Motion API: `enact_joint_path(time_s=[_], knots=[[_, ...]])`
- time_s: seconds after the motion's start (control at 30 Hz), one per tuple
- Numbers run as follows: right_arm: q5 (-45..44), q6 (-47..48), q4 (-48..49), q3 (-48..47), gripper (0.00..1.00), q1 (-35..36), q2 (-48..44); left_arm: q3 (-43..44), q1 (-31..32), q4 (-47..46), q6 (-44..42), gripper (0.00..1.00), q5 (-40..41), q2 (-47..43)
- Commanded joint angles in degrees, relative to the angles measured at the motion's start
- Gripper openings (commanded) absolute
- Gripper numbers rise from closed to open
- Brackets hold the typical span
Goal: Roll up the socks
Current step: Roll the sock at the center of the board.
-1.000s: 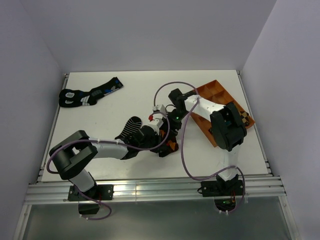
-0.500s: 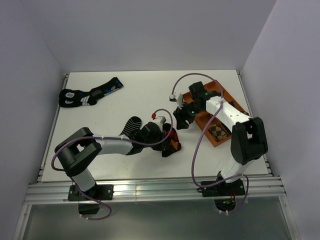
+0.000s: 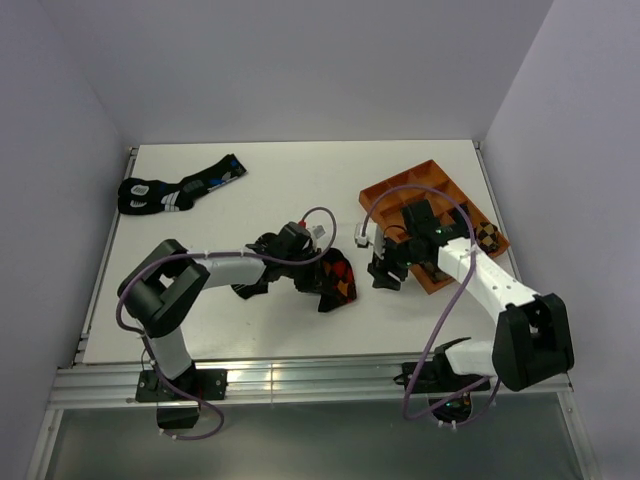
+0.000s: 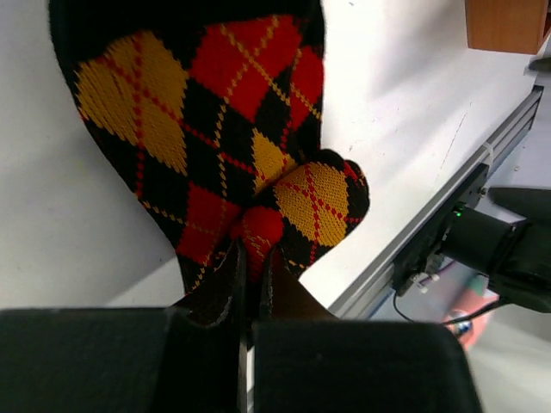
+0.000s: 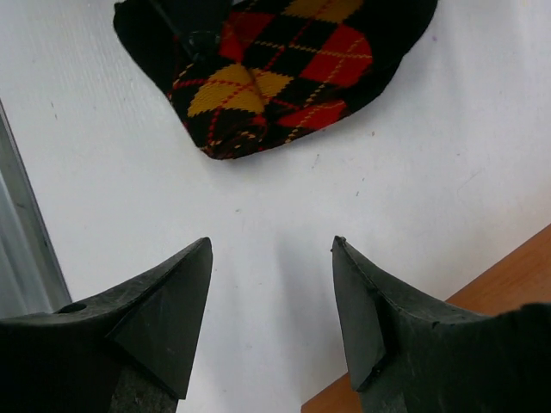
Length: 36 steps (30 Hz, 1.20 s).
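Observation:
The argyle sock [image 3: 341, 281] lies partly folded on the white table in front of the arms; it fills the left wrist view [image 4: 198, 112] and shows at the top of the right wrist view [image 5: 275, 60]. My left gripper [image 3: 322, 282] is shut on a red fold of it [image 4: 254, 249]. My right gripper [image 3: 384, 272] is open and empty, a short way right of the sock, above bare table [image 5: 271, 249]. The striped ankle sock is partly hidden under my left arm.
An orange compartment tray [image 3: 400, 190] stands at the right, just behind my right gripper; its corner shows in the right wrist view [image 5: 508, 284]. A brown-checked bundle [image 3: 487, 237] sits in it. Black socks with blue and white marks [image 3: 180, 190] lie far left. The table's front rail [image 4: 448, 172] is near.
My right arm has drawn back from the sock toward the right and near side, gripper open. My left gripper has stayed on the argyle sock, folding it over; the striped sock is now partly covered.

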<state>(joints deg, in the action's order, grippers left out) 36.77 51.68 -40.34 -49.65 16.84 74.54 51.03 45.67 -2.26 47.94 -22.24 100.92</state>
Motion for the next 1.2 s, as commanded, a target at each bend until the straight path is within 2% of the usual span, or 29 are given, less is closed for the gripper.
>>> enact_joint_path(time_s=[0.0,0.2,0.5,0.9,1.17], knots=[[2.16,7.90,3.42,3.49,0.65,0.30,-4.48,1.70,-1.37,13.42,-1.97,0.00,-2.89,3.84],[-0.65,10.46,7.81,9.12,0.69,5.65,-8.71,7.15,-1.72,17.46,-2.94,0.00,-5.97,8.32],[-6.80,9.40,16.16,13.96,0.69,15.85,-8.54,11.02,-2.60,18.70,-3.91,0.00,-8.17,12.89],[-11.19,8.70,21.88,15.28,0.67,22.44,-5.20,12.87,-4.53,20.01,-5.58,0.00,-9.75,14.91],[-12.52,8.88,21.97,13.44,0.64,24.20,-0.02,14.63,-5.33,20.46,-6.20,0.00,-11.07,16.32]])
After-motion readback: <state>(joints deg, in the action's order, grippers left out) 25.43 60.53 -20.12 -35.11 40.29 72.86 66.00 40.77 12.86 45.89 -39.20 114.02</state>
